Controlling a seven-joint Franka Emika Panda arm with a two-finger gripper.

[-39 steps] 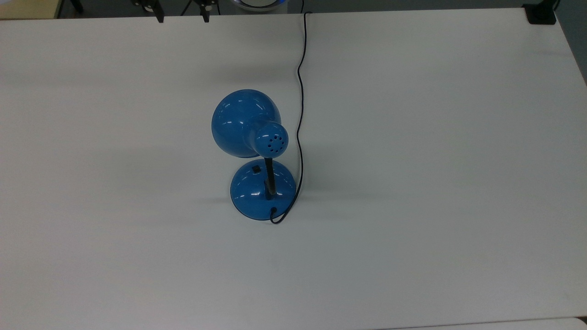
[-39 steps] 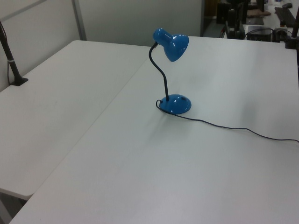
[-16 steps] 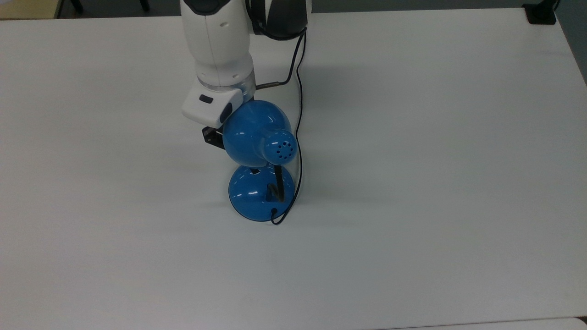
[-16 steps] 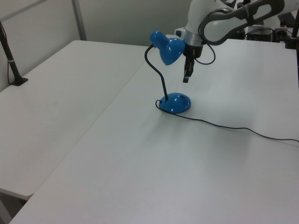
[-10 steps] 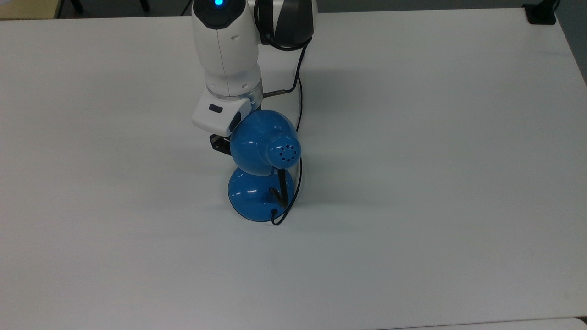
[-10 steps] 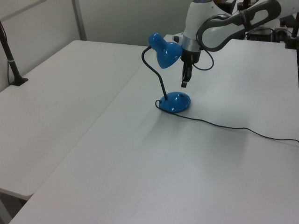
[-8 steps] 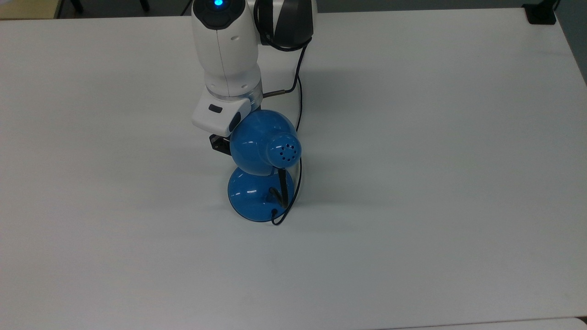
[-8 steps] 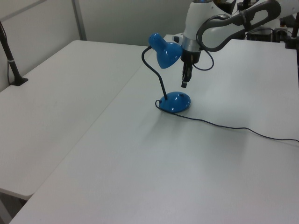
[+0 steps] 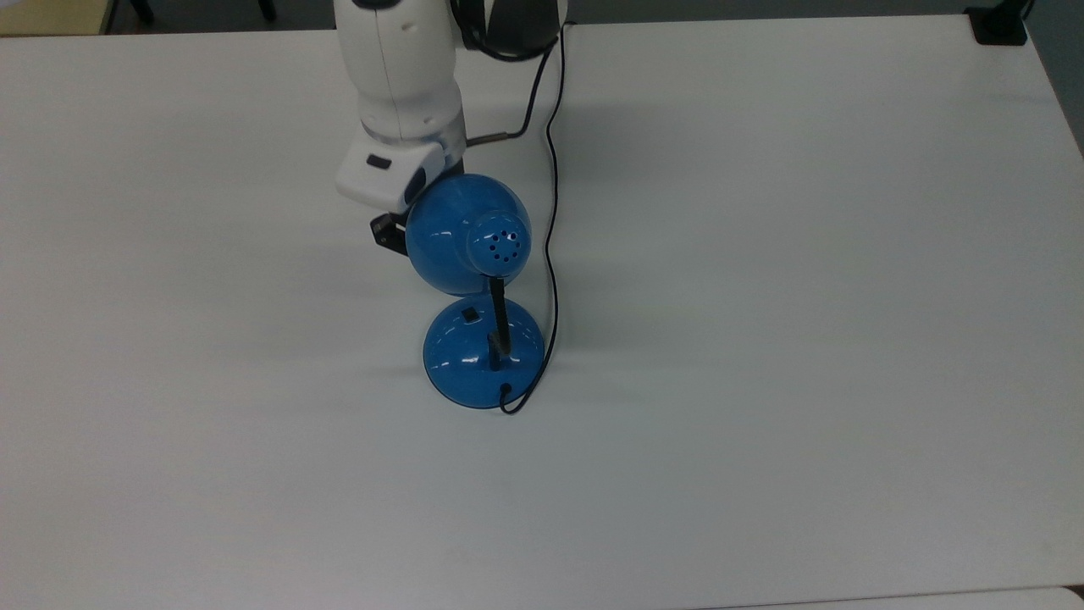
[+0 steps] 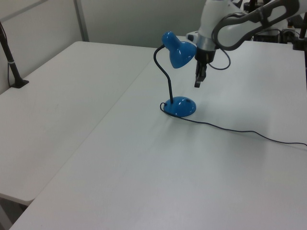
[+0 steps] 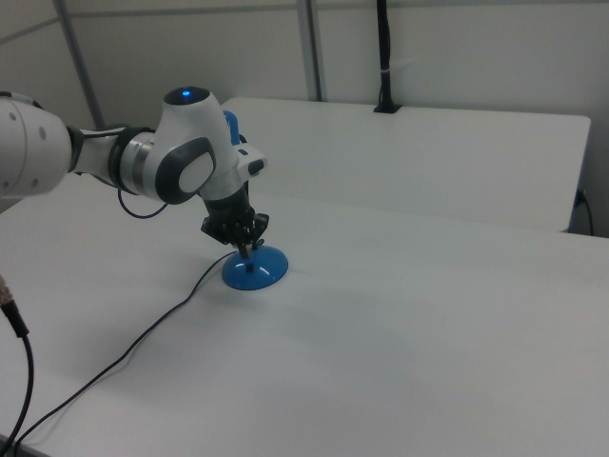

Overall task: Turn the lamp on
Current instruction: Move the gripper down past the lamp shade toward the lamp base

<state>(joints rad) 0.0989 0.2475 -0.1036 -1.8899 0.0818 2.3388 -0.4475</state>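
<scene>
Near the middle of the top view, the lamp stands on the white table, its shade bent over toward the arm. From the top edge the white arm reaches down, wrist vertical, gripper pointing straight down beside the shade and hanging above the base, apart from it. The fingers are pressed together.

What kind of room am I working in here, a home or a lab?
Most likely a lab or office workroom: wide white tables pushed together, plain partition walls behind them, and black clamp-on poles at the table edges. The blue lamp sits beside the gripper.
</scene>
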